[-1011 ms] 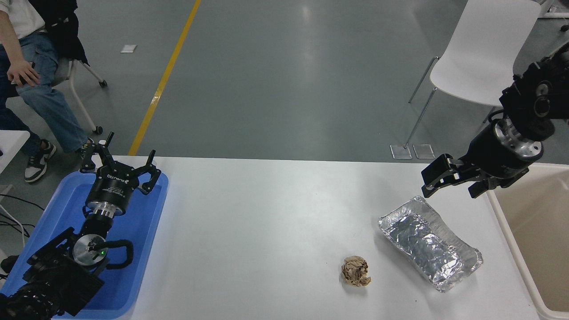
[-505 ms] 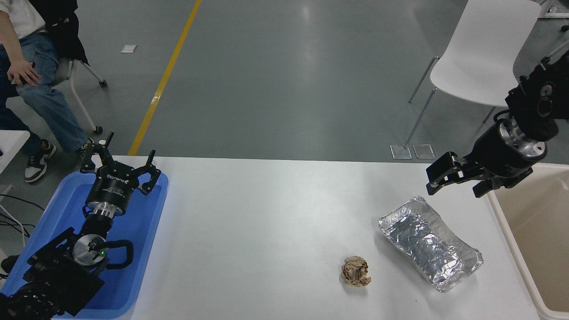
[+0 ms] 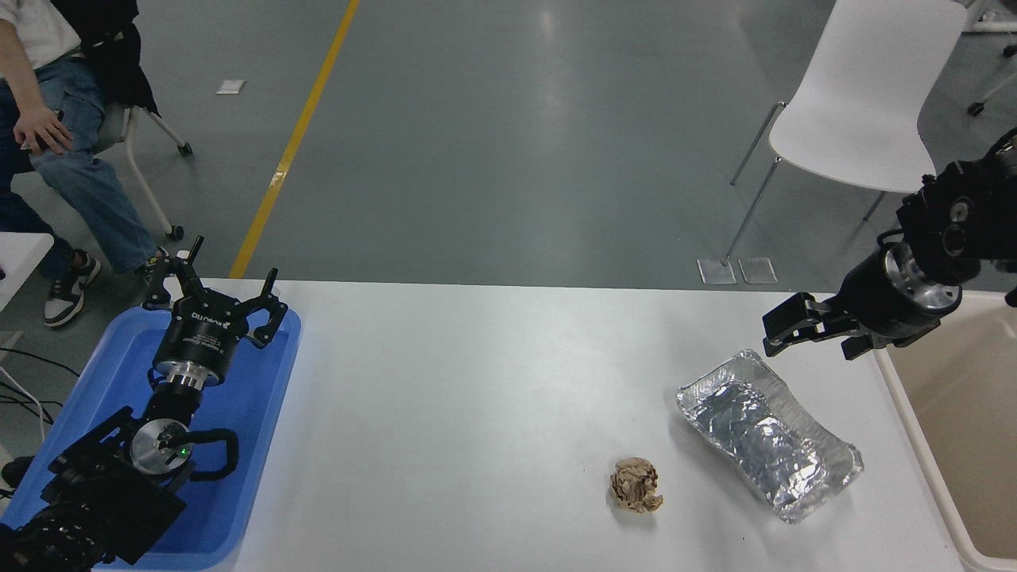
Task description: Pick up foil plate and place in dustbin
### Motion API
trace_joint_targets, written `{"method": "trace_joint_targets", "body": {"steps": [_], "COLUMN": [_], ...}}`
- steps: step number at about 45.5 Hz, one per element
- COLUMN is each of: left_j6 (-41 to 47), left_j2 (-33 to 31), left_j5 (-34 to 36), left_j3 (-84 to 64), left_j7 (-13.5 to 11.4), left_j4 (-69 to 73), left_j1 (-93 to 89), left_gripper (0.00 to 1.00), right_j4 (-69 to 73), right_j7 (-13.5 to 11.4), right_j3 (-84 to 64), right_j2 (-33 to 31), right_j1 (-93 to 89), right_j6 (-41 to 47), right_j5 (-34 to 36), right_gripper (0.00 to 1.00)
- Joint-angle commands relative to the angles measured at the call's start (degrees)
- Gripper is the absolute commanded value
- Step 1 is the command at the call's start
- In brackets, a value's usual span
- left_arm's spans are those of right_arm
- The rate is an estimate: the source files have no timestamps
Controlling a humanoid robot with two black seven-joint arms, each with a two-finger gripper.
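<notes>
The foil plate [image 3: 767, 433], a crinkled silver oblong tray, lies on the white table [image 3: 477, 397] at the right. The beige dustbin [image 3: 949, 445] stands just right of the table, its rim beside the plate. My right gripper [image 3: 806, 338] is open and empty, hovering high above the table near the plate's far end, not touching it. My left gripper [image 3: 214, 294] is open and parked over the blue tray at the lower left.
A small crumpled brown paper ball [image 3: 636, 485] lies left of the foil plate. A blue plastic tray [image 3: 254, 413] sits at the table's left end. A white chair [image 3: 862, 95] stands behind the table at right. A seated person [image 3: 48, 135] is at the far left.
My right arm has drawn back to the right and lowered a little, and the gripper now sits lower, but still high above the table near the plate's far end. The plate and the ball have not moved.
</notes>
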Motion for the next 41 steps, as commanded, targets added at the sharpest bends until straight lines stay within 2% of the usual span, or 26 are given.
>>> {"method": "trace_joint_targets", "body": {"steps": [1,7,31,41], "left_j6": [0.00,0.00,0.00,0.00], "left_j2": [0.00,0.00,0.00,0.00], "left_j5": [0.00,0.00,0.00,0.00], "left_j3": [0.00,0.00,0.00,0.00], "left_j7": [0.02,-0.06,-0.06,0.02], "left_j4": [0.01,0.01,0.01,0.01], "left_j1": [0.00,0.00,0.00,0.00], "left_gripper": [1.00,1.00,1.00,1.00], "right_j4": [-4.45,-6.57,-14.56,-19.31], "right_j7": [0.19,0.28,0.55,0.55], "right_j3": [1.07,1.43,9.78,9.86], "right_j2": [-0.06,-0.06,1.44,4.78], "right_j1": [-9.19,-12.70,-26.50,-31.34], "right_j6": [-11.19,-13.48,-16.21,-18.85], "right_j5": [-11.06,-14.76,-15.46,-15.46], "right_gripper": [1.00,1.00,1.00,0.99]}}
